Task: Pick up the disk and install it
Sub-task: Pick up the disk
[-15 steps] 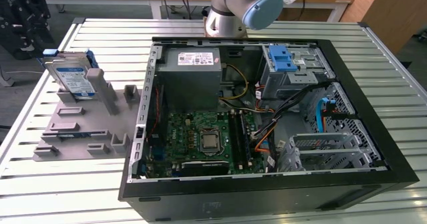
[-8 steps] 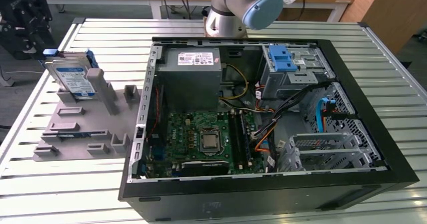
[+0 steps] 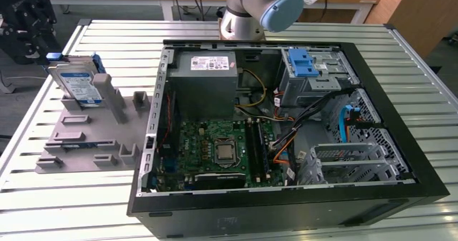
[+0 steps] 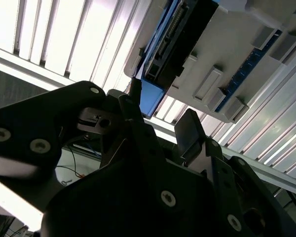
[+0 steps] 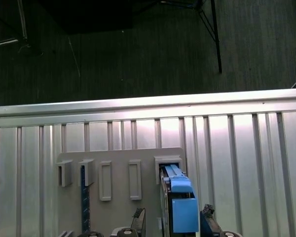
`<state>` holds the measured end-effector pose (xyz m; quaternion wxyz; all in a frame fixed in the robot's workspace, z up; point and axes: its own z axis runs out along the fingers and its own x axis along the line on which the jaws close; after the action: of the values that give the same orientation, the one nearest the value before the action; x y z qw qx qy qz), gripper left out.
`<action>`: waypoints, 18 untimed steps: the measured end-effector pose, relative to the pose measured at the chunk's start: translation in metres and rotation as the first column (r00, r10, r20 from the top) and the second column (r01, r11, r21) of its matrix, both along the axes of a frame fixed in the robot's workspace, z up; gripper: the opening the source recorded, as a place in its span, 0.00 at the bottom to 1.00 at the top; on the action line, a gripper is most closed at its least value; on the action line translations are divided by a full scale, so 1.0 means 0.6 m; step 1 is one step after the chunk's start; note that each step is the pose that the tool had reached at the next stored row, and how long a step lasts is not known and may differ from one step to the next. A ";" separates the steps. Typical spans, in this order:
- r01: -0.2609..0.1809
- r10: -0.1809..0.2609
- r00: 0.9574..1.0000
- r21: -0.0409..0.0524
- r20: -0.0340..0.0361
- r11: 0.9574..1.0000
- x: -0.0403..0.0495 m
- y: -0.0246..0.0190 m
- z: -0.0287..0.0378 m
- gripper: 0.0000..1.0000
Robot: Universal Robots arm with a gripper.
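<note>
The disk stands on edge in a grey slotted holder on the table, at the exterior view's left. It is silver with a white-and-blue label and a blue frame. My black gripper hangs just beyond the disk's far end, close to the blue frame. In the first wrist view the disk is seen edge-on, with one fingertip on each side and a gap to each. In the second wrist view the open gripper has the disk's blue corner just ahead of it. Nothing is held.
An open computer case fills the middle of the slatted metal table. Inside are a grey power-supply box, a green motherboard, a blue-fronted bay and a metal drive cage. The arm's base stands behind the case.
</note>
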<state>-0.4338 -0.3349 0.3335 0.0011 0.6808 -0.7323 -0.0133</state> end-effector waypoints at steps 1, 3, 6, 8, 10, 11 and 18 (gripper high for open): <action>0.000 0.000 1.000 0.000 0.000 1.000 0.000 0.0008 0.000 0.55; 0.000 0.000 1.000 0.000 0.000 1.000 0.000 0.0024 0.000 0.55; 0.000 0.000 1.000 0.000 0.000 1.000 0.000 0.0037 -0.001 0.55; 0.000 0.000 1.000 0.000 0.000 1.000 0.000 0.0047 -0.002 0.55; 0.000 0.000 1.000 0.000 0.000 1.000 0.000 0.0051 -0.004 0.55; 0.000 0.000 1.000 0.000 0.000 1.000 -0.001 0.0052 -0.006 0.55; 0.000 0.000 1.000 0.000 0.000 1.000 -0.002 0.0063 -0.017 0.55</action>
<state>-0.4351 -0.3312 0.3233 0.0013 0.6808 -0.7323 -0.0134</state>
